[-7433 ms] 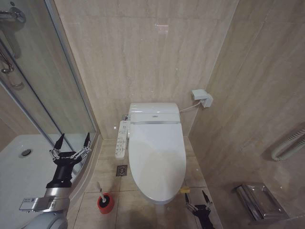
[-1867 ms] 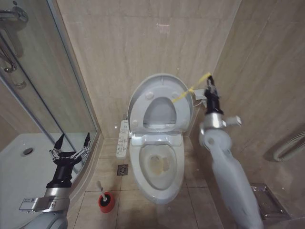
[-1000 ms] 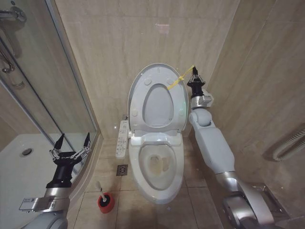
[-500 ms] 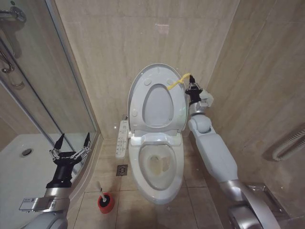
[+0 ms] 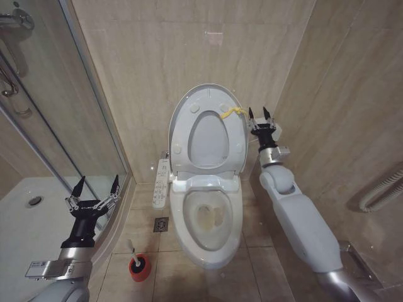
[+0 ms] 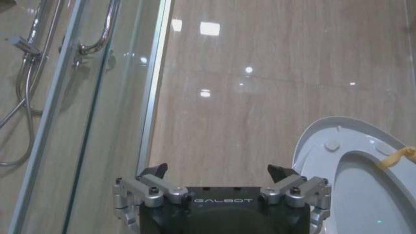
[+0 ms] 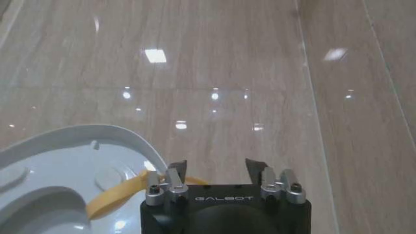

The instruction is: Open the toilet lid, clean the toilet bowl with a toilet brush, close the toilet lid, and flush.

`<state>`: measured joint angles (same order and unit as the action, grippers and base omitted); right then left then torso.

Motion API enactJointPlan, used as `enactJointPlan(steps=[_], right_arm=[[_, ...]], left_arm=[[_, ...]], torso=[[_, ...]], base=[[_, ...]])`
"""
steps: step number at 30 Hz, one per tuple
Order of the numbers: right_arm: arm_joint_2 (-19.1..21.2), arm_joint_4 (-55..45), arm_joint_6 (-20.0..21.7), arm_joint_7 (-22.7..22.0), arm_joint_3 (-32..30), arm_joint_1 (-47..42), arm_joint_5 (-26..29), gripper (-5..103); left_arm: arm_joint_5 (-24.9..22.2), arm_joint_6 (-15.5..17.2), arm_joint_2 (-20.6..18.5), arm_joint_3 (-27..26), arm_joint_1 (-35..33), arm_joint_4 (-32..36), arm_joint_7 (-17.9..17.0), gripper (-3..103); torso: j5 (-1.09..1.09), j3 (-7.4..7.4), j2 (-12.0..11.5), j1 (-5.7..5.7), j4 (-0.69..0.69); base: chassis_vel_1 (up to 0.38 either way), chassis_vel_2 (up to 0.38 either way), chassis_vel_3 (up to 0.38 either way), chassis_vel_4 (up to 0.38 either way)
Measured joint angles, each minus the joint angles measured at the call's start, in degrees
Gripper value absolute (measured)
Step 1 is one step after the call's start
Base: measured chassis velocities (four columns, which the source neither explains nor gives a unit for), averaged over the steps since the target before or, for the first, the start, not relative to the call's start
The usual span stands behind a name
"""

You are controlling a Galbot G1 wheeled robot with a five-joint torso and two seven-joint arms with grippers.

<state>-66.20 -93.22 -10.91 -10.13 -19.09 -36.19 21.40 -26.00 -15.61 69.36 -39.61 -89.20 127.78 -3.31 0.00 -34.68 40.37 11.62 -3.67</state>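
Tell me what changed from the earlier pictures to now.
The toilet lid went from shut over the bowl to standing upright against the wall, pulled up by its yellow strap. The right end effector has let the strap go and now sits open just beside it. The left end effector, open by the shower glass, and the toilet brush in its red holder stayed put.

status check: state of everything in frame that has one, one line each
toilet lid: raised, upright against the wall
seat ring: raised with the lid
yellow strap: loose on the lid's edge, not gripped
toilet bowl: uncovered, brownish stains inside
toilet brush: standing in its red holder on the floor
right pincer: open, beside the lid's top edge
left pincer: open, idle by the shower glass
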Motion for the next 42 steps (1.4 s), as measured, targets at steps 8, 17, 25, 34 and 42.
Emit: enactJointPlan(steps=[8, 17, 25, 34, 42], right_arm=[[3.14, -15.31, 8.04, -6.11, -2.98, -14.26, 2.20, 88], [4.37, -36.11, 21.88, -13.94, -9.24, -35.04, 5.74, 100], [1.49, -47.10, 20.60, -9.53, -15.15, -54.57, 1.03, 100], [-9.02, -45.55, 3.17, 3.13, -17.62, -68.10, -11.25, 100], [-10.70, -43.64, 1.01, 4.29, -17.63, -68.03, -11.56, 100]], left_arm=[[0.00, 0.00, 0.00, 0.00, 0.00, 0.00, -0.01, 100], [0.00, 0.00, 0.00, 0.00, -0.01, 0.00, 0.01, 100], [0.00, 0.00, 0.00, -0.01, -0.01, 0.00, -0.01, 100], [0.00, 0.00, 0.00, 0.00, -0.01, 0.00, 0.00, 100], [0.00, 0.00, 0.00, 0.00, -0.01, 0.00, 0.00, 100]], torso=[[0.00, 0.00, 0.00, 0.00, -0.01], [0.02, 0.00, 0.00, 0.00, 0.01], [0.00, 0.01, 0.01, -0.01, -0.01], [0.00, 0.00, 0.01, 0.00, 0.01], [0.00, 0.00, 0.00, 0.00, 0.01]], base=[[0.000, 0.000, 0.000, 0.000], [0.000, 0.000, 0.000, 0.000], [0.000, 0.000, 0.000, 0.000], [0.000, 0.000, 0.000, 0.000], [0.000, 0.000, 0.000, 0.000]])
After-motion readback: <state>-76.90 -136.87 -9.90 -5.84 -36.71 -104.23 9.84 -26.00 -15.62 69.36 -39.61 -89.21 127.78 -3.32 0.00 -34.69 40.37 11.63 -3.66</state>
